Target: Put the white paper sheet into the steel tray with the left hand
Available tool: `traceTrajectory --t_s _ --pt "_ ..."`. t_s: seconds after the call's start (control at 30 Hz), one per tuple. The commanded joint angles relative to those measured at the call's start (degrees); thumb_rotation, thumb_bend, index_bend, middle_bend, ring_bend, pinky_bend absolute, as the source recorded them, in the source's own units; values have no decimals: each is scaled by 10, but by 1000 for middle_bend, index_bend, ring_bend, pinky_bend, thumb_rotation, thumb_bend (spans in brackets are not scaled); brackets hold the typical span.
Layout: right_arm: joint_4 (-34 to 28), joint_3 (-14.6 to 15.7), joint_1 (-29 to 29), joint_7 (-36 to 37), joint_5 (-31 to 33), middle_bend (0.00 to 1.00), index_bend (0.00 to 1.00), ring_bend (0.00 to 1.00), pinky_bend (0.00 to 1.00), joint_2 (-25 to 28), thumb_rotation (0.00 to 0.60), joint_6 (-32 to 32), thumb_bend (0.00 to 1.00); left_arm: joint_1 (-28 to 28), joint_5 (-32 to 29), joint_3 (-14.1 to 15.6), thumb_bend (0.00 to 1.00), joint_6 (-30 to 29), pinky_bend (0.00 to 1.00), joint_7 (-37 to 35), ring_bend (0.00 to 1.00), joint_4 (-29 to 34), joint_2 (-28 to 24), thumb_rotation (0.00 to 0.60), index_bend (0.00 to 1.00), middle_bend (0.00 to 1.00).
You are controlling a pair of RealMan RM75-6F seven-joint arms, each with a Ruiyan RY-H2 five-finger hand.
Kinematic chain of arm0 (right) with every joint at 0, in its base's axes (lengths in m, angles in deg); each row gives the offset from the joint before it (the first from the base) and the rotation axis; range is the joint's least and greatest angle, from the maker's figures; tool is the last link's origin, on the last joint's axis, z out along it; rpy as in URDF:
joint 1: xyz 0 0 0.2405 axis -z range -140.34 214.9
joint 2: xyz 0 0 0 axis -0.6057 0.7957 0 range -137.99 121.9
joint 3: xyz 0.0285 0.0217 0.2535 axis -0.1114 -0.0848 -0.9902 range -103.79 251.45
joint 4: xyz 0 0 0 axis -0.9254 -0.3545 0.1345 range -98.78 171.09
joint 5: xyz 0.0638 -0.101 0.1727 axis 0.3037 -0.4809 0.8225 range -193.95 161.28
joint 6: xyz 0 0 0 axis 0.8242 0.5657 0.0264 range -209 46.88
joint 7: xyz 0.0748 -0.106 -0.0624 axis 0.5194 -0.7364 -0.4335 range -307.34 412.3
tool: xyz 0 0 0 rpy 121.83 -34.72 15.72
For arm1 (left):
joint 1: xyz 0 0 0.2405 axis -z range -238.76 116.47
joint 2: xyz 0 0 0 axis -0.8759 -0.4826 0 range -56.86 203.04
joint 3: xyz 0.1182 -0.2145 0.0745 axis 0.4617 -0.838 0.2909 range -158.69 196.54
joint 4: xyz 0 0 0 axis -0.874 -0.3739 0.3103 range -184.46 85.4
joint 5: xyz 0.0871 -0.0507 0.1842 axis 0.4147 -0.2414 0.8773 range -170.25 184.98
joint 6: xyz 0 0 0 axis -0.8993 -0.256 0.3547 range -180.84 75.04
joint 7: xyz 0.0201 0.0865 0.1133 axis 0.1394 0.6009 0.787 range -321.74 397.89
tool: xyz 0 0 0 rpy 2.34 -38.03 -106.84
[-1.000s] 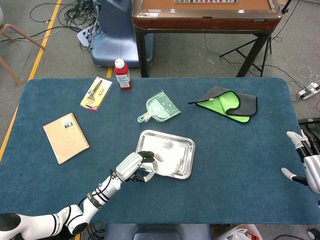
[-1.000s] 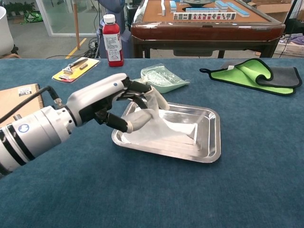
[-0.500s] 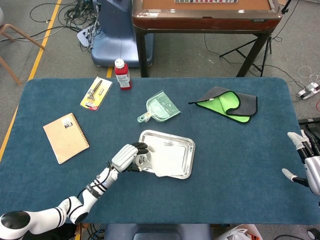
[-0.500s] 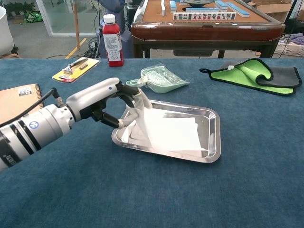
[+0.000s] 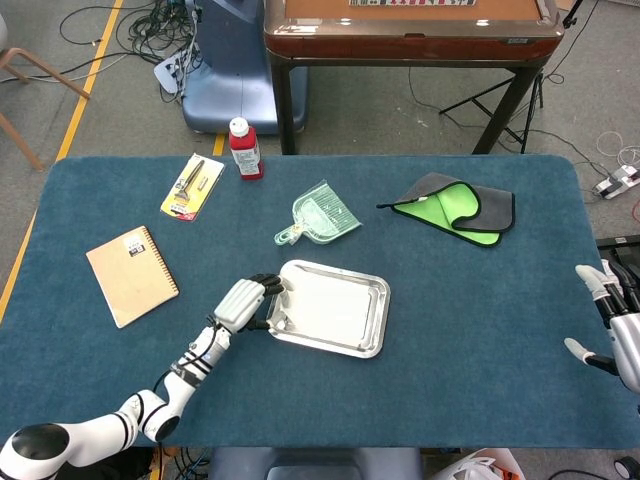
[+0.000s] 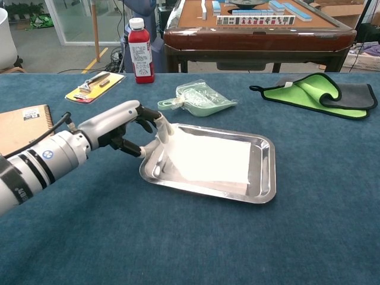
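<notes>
most of the white paper sheet [image 6: 209,158] now lies flat in the steel tray [image 6: 262,189], left hand [image 6: 127,123] seemingly pinching its edge.

Left hand [image 6: 127,127] drawn back toward the left rim of the tray [image 6: 261,193]; paper sheet [image 6: 208,157], previously lifted and crumpled, now lies nearly flat inside.

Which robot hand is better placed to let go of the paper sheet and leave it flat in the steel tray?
The left robot hand: it holds the white paper sheet by its edge at the steel tray rim. The right robot hand is far off, at the table's edge.
</notes>
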Motion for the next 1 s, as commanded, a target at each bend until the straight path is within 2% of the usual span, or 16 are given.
traceTrajectory --t_s 0.03,0.87,1.0 --pt "0 0 0 0 0 169 81 0 51 0 600 0 63 2 -5 0 428 7 244 7 248 -5 5 600 496 331" --pt "9 0 2 10 1 169 81 0 51 -3 600 -1 64 11 -40 -21 427 25 230 82 246 21 21 600 481 331" --pt "11 0 3 12 -1 170 81 0 51 -3 600 -2 64 7 -45 -23 427 23 230 91 243 29 15 600 433 331"
